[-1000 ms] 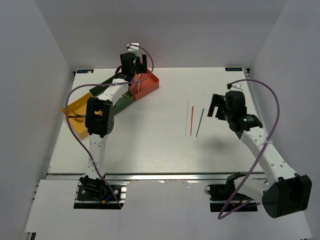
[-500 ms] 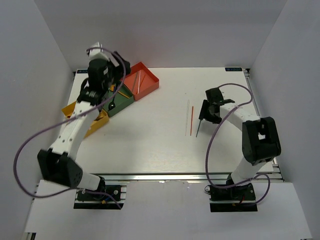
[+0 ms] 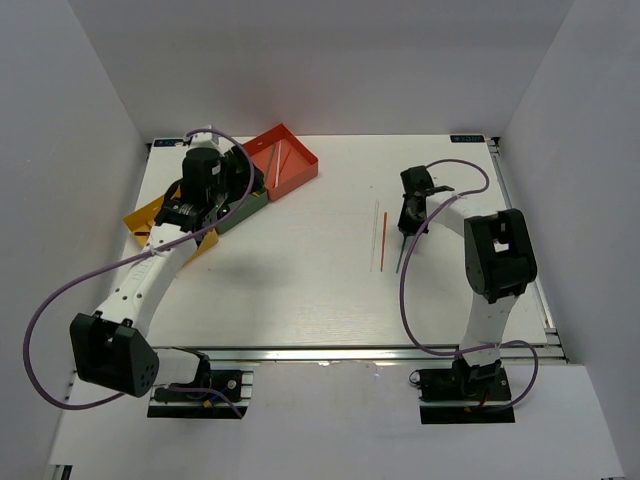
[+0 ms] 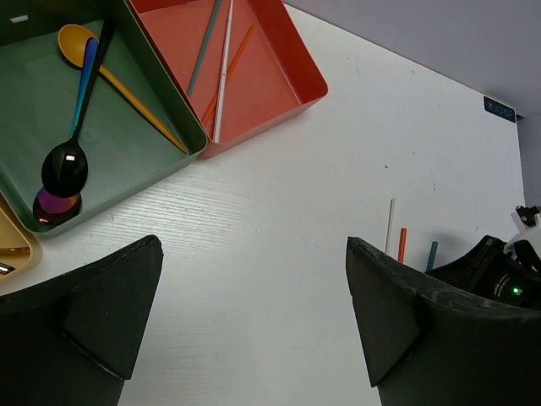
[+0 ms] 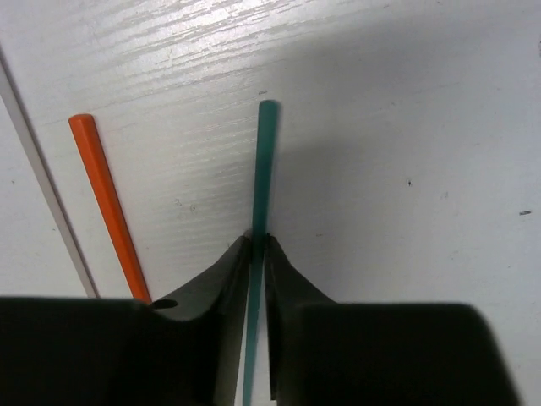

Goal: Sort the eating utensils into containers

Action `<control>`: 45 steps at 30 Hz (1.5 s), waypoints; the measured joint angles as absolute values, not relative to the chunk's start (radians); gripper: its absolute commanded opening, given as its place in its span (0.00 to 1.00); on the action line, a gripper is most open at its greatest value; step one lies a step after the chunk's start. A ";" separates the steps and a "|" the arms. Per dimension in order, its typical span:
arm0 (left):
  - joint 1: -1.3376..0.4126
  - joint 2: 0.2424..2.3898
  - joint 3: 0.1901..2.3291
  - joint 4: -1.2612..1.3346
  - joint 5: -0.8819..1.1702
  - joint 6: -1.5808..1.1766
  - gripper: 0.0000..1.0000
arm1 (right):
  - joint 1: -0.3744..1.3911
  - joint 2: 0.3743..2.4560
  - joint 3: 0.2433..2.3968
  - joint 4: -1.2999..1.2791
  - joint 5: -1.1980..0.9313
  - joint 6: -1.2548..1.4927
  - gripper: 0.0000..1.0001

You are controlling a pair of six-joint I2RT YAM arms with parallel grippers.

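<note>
My right gripper [image 5: 256,241] is shut on a teal chopstick [image 5: 264,161] that lies on the white table; in the top view the right gripper [image 3: 408,218] sits at the chopstick's far end. A red chopstick [image 5: 106,203] and a silver chopstick [image 5: 46,194] lie just left of it. My left gripper [image 4: 254,321] hangs open and holds nothing, near the green container [image 3: 240,207]. The red-orange container [image 4: 287,59] holds a teal, a silver and a red chopstick. In the green container [image 4: 127,144] lie a gold spoon [image 4: 118,80], a black spoon [image 4: 66,165] and an iridescent spoon [image 4: 84,76].
The yellow container [image 3: 150,215] sits left of the green one, at the table's left side. All three boxes stand in a diagonal row at the back left. White walls close in the table on three sides. Purple cables loop off both arms.
My right gripper has dropped onto the teal chopstick and shut on it. My left arm has swung back from over the red-orange container to above the green one, still open.
</note>
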State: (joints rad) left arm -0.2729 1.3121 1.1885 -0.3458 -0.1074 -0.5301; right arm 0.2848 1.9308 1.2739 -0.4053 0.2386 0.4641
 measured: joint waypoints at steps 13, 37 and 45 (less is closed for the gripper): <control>-0.295 1.361 1.022 -0.061 0.229 -0.667 0.98 | 0.285 1.790 1.106 -0.321 0.103 0.458 0.00; -0.538 1.742 0.843 1.005 0.587 -1.168 0.74 | 0.385 1.379 0.874 0.245 -0.667 0.596 0.00; -0.538 1.745 0.862 0.921 0.585 -1.100 0.00 | 0.426 1.401 0.877 0.250 -0.667 0.600 0.00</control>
